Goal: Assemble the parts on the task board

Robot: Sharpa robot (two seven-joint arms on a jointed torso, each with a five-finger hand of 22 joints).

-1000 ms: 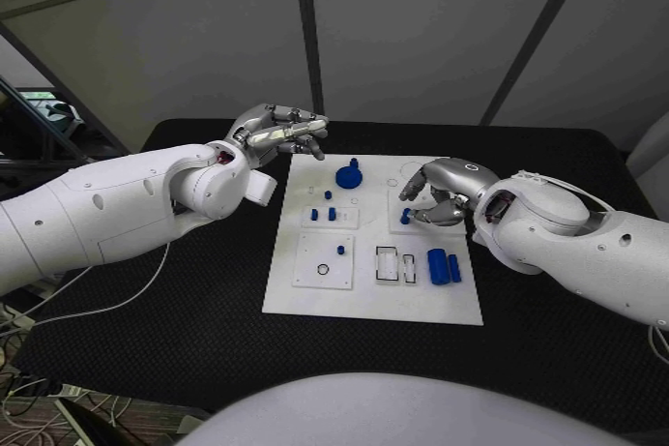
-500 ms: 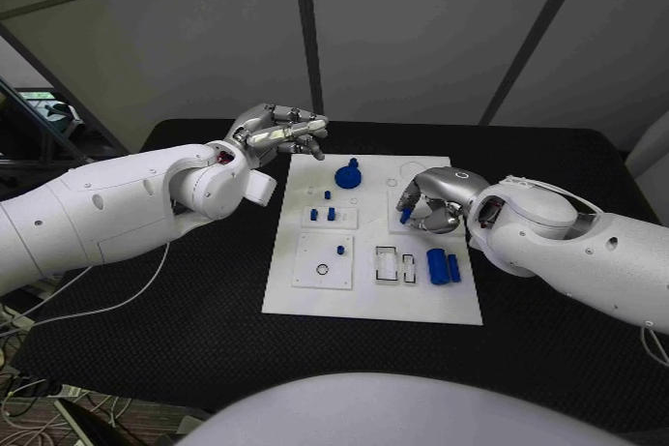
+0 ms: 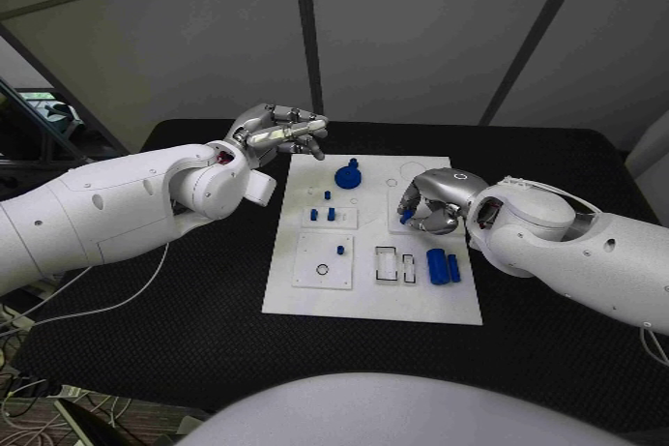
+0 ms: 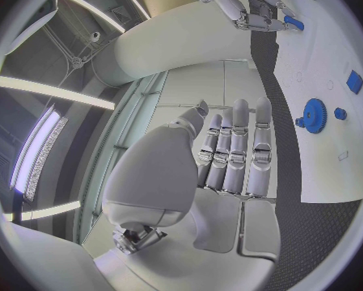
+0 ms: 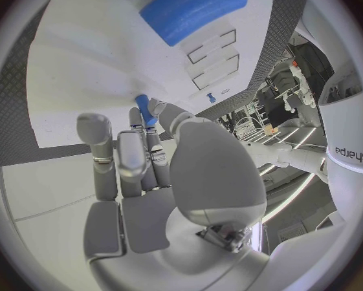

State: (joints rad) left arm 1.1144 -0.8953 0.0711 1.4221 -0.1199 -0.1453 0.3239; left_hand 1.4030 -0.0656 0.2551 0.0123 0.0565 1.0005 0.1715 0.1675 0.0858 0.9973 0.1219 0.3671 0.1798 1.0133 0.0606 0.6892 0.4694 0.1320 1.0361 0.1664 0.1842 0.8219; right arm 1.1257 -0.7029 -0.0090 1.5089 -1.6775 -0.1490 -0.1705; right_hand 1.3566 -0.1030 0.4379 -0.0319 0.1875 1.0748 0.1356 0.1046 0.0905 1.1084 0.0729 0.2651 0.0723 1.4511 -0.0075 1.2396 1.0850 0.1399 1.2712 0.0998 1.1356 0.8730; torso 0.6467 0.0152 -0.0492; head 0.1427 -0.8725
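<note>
Overhead, right hand (image 3: pixel 432 202) sat over the task board (image 3: pixel 374 301) on the desk (image 3: pixel 558 165), blue peg (image 3: pixel 406 215) barely visible beneath it. Right wrist view showed the peg pinched at the fingertips (image 5: pixel 153 124). Left hand (image 3: pixel 276 130) hung off the board's far corner, holding nothing; its wrist view showed straight fingers (image 4: pixel 239 136) and the blue gear (image 4: pixel 314 115).

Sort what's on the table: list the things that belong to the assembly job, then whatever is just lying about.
Job:
task board
blue gear
two blue cylinders
small blue pegs
small blue peg pinched by right hand

Lying about:
white cable on black table
</note>
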